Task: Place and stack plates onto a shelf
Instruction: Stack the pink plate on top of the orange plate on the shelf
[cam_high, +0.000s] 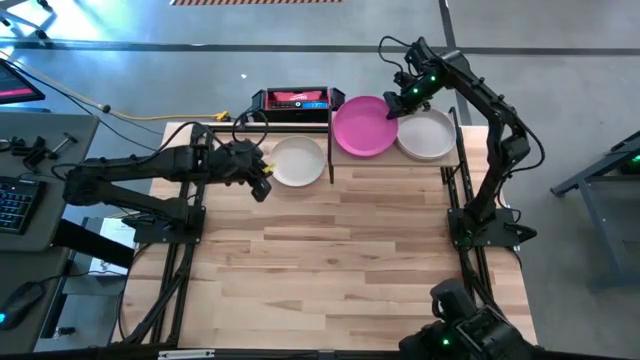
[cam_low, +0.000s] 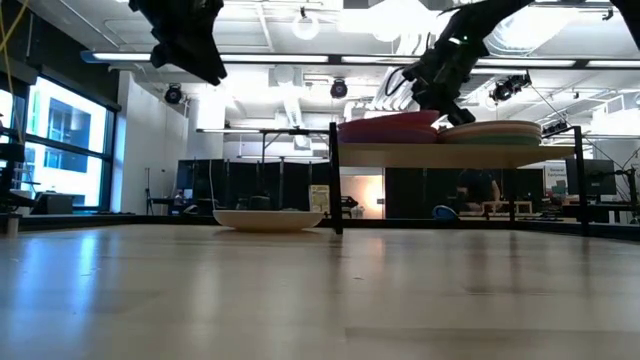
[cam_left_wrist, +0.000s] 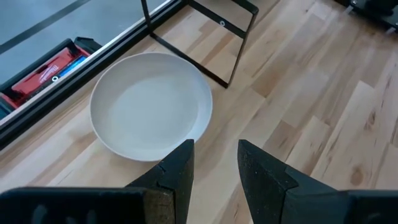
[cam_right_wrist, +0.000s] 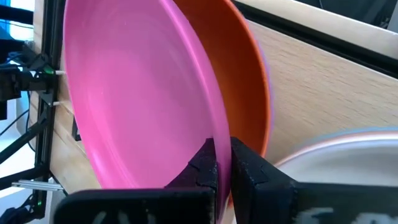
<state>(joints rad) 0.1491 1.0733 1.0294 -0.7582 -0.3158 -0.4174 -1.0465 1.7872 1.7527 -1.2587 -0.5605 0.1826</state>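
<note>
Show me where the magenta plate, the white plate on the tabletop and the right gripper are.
Round magenta plate (cam_high: 360, 127), high view, middle of its inner face.
Round white plate on the tabletop (cam_left_wrist: 149, 106), left wrist view, its centre.
Right gripper (cam_right_wrist: 222, 163), right wrist view, between its fingertips, clamped on the magenta plate's rim.

The high view looked straight down on the whole tabletop (cam_high: 330, 260) and both arms. The low view sat at tabletop height, facing level across it into the room. The left wrist view looked down past the left hand (cam_left_wrist: 214, 165) at a white plate (cam_left_wrist: 151, 104) just ahead of it, also seen from above. The right wrist view sat close against the magenta plate (cam_right_wrist: 137, 93).
</note>
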